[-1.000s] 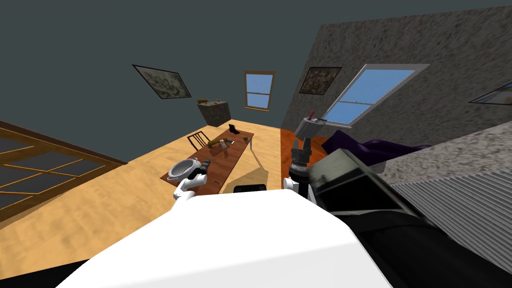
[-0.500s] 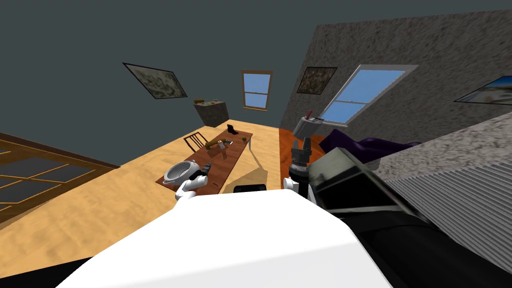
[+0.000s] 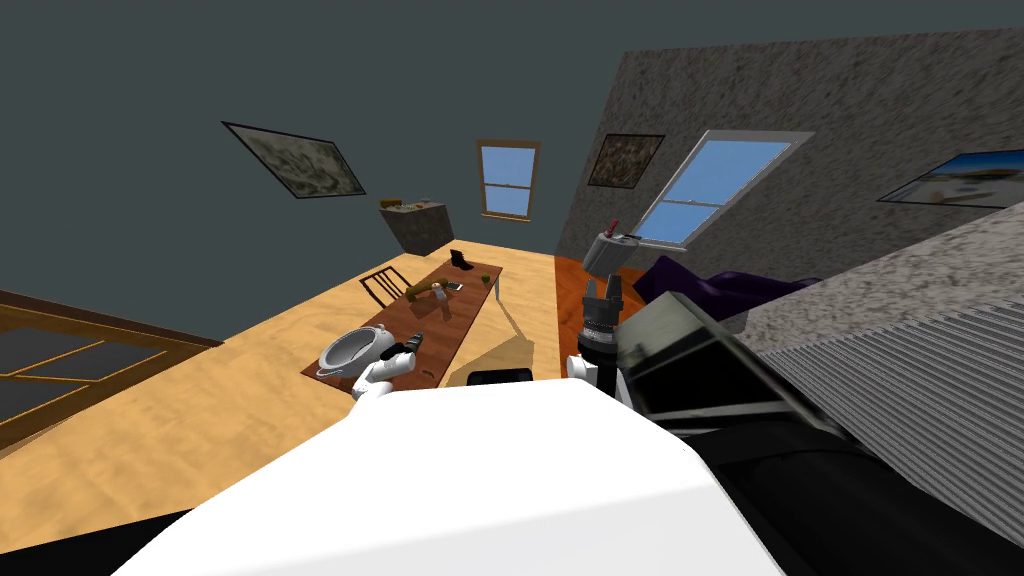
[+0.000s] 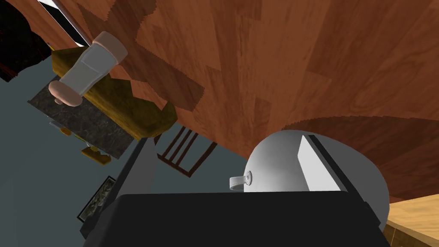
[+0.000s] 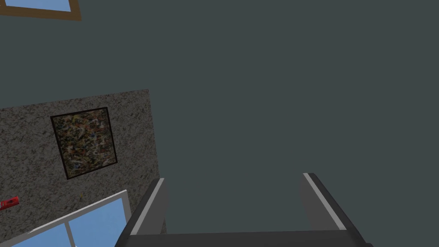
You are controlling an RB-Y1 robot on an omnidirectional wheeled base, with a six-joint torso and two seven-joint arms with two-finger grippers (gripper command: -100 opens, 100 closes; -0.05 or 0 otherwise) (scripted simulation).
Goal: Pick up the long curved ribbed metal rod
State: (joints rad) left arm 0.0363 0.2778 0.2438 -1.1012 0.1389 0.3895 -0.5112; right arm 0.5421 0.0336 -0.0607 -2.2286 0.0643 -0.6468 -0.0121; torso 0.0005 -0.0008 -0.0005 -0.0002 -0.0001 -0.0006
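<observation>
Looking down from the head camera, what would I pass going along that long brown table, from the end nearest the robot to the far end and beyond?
grey bowl → olive curved rod → black object → grey cabinet

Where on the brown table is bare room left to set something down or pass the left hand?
Bare: the table's middle, between the bowl and the curved rod. Crowded: the far end, where rod, glass and a black object gather.

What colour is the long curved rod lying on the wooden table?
The curved rod is mottled olive-brown; the left wrist view shows it best.
</observation>
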